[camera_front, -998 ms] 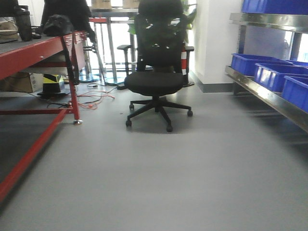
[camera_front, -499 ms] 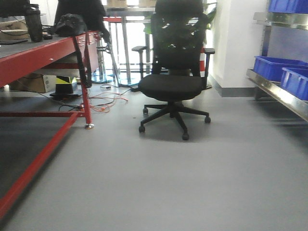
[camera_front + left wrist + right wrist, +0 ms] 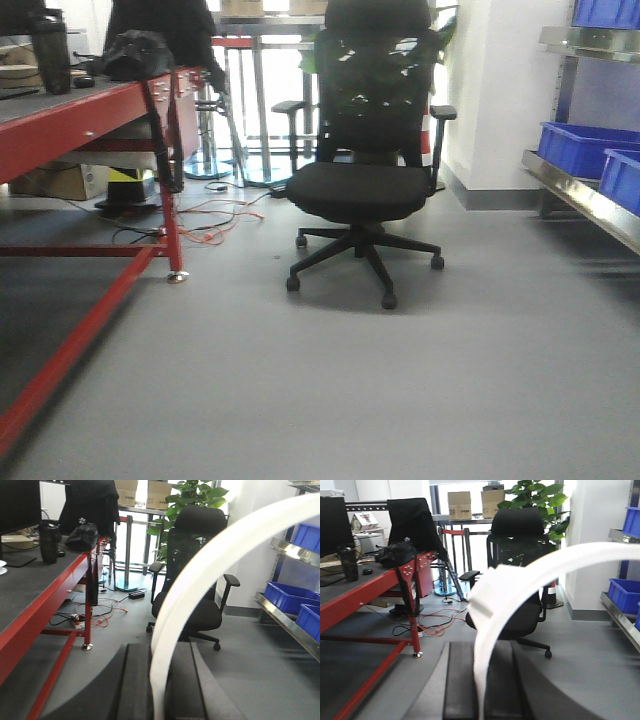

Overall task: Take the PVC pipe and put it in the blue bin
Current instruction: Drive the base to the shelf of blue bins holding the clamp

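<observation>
In the left wrist view my left gripper (image 3: 159, 649) is shut on a white PVC pipe (image 3: 200, 572). The pipe rises from between the dark pads and curves to the upper right. In the right wrist view my right gripper (image 3: 481, 646) is shut on a white PVC pipe (image 3: 530, 575) with a thicker coupling (image 3: 485, 596). It also arcs to the upper right. Blue bins (image 3: 582, 146) sit on a steel shelf at the right, and show in the left wrist view (image 3: 287, 596) and the right wrist view (image 3: 622, 593). Neither gripper shows in the front view.
A black office chair (image 3: 362, 170) stands on the grey floor straight ahead. A red-framed workbench (image 3: 90, 110) runs along the left, with a black bag (image 3: 135, 55) on it and orange cables (image 3: 215, 215) beneath. The steel shelf rail (image 3: 585, 205) juts in at the right.
The front view has swung left and come closer to the chair. The chair looks larger and the blue bins have slid towards the right edge.
</observation>
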Robot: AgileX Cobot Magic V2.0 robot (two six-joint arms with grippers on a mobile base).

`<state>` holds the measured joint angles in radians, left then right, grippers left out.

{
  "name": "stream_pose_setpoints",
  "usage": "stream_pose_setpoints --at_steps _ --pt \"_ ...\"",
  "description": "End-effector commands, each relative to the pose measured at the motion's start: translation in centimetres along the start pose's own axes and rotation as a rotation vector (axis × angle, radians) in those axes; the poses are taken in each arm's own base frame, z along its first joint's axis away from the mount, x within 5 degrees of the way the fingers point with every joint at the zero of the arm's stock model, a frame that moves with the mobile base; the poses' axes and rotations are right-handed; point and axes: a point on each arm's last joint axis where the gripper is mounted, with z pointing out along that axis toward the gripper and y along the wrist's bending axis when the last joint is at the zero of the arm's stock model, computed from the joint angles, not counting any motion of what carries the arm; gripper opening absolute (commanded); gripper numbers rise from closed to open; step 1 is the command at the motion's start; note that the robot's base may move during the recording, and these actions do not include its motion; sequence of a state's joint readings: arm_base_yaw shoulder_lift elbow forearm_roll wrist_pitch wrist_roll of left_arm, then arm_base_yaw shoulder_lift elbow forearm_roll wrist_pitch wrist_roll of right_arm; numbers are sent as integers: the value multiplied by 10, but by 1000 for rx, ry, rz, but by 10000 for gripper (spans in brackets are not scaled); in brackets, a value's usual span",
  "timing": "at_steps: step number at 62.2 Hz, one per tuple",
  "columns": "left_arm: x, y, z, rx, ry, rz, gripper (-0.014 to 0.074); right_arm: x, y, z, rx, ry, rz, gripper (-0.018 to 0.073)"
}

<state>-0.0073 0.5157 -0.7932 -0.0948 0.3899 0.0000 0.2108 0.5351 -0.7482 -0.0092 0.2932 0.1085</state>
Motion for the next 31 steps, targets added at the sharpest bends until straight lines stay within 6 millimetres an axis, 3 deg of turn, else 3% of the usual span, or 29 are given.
stream_pose_setpoints --at_steps 1,31 --pt "-2 0 -1 2 -24 -8 -111 -2 0 -1 -2 -32 -12 -161" --pt "-2 0 -1 2 -24 -8 -111 -2 0 -1 -2 -32 -12 -161"
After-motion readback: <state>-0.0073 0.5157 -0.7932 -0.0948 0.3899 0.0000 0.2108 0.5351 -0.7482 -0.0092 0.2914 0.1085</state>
